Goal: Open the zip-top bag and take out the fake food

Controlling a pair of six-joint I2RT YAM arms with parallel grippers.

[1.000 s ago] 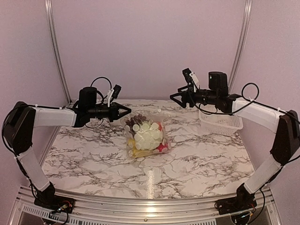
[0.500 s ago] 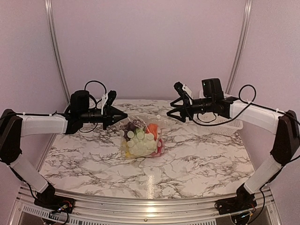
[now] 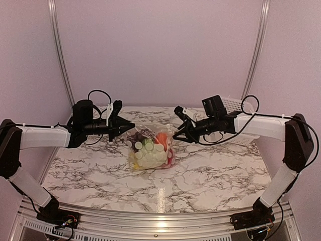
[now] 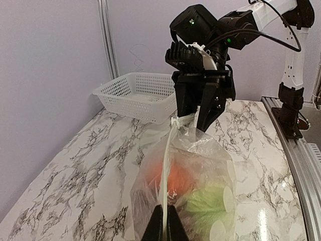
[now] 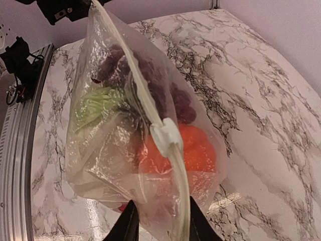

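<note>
I count one bag (image 4: 200, 165), hanging in the air over the middle of the table (image 3: 210, 170) between my two arms. I cannot tell whether its lower end touches the marble.

The left gripper (image 4: 164, 221) is clamped tight on one end of the bag's strip (image 4: 168, 170), jaws together with the plastic pinched between them. The right gripper (image 4: 196, 118) is at the other end. Its jaws stand apart, one on either side of the strip, with the bag's corner in the gap. I cannot tell whether either finger presses the plastic. One white slider (image 5: 165, 138) sits on the strip, nearer the right gripper.

The food (image 3: 149, 153) is all inside the bag. Through the plastic I make out one cluster of grapes (image 5: 168, 95), one orange-red piece (image 5: 198, 150), one green piece (image 5: 95, 106) and several cream lumps (image 3: 148, 156). The crinkled film blurs the rest, so I cannot give a full count.

One basket (image 4: 133, 93) stands at the far right of the table, well apart from the bag. In the top view the right arm crosses in front of it and hides its middle.
</note>
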